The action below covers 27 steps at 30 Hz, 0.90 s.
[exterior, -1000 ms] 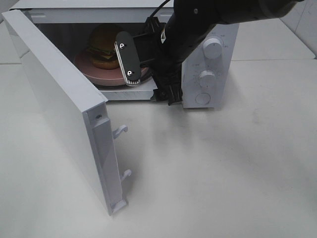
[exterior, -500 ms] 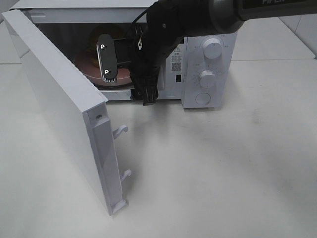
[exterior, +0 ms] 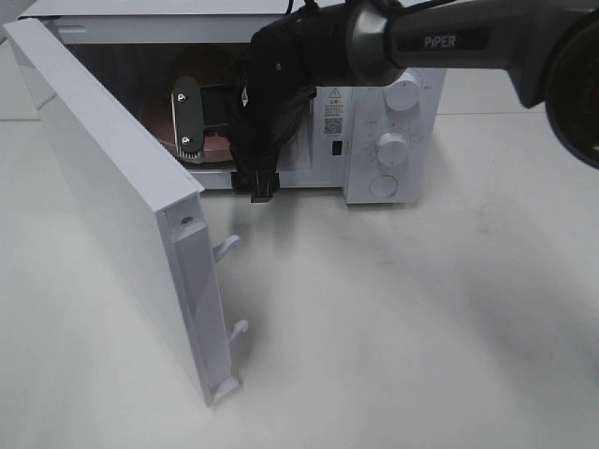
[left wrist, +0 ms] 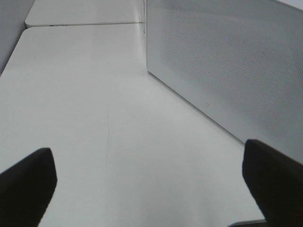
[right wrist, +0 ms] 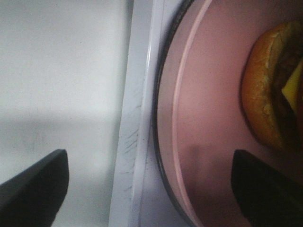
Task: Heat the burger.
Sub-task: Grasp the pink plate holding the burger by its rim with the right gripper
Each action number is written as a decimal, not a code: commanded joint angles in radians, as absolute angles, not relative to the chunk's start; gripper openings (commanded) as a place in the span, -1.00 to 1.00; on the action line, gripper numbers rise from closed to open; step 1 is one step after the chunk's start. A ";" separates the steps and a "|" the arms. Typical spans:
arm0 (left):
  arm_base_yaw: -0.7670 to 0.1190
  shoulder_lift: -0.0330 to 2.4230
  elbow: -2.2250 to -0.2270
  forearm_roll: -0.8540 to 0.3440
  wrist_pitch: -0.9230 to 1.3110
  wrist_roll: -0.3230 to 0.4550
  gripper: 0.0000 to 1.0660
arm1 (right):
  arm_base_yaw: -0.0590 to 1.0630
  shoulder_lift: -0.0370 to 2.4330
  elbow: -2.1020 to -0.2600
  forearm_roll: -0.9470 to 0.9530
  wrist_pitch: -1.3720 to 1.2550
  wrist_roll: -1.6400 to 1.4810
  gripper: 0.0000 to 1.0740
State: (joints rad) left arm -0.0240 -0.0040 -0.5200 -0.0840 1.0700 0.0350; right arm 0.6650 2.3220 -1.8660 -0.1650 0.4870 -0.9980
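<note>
Burger (right wrist: 270,94) is sitting on the pink plate (right wrist: 208,118) inside the open microwave (exterior: 393,140) — looking light, soft and squashy, so I'd be carrying it by the plate rim, not the bun — right gripper (exterior: 201,122) is hanging wide and empty at the cavity mouth, left gripper (left wrist: 151,184) gaping over bare table (left wrist: 94,118).

pink plate (right wrist: 208,123), golden-brown burger (right wrist: 265,94), white microwave (exterior: 393,122)

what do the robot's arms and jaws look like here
The right arm is glossy black with a grey band bearing white "PIPER" lettering and a black cable near the wrist. Its right gripper has flat black, round-ended jaws with white rims and small white marks. The left gripper shows only two dark jaw tips.
</note>
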 commanded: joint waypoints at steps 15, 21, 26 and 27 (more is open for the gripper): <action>-0.021 -0.011 -0.517 -0.083 1.067 0.033 0.88 | 0.657 2.433 -2.041 -0.135 0.546 -0.998 0.40; -0.021 -0.011 -0.517 -0.083 1.067 0.033 0.88 | 0.654 2.436 -2.041 -0.135 0.549 -1.027 -0.59; -0.021 -0.011 -0.517 -0.083 1.067 0.033 0.88 | 0.654 2.436 -2.041 -0.117 0.535 -1.046 -1.00; -0.021 -0.011 -0.517 -0.083 1.067 0.033 0.88 | 0.654 2.436 -2.041 -0.117 0.532 -1.047 -1.00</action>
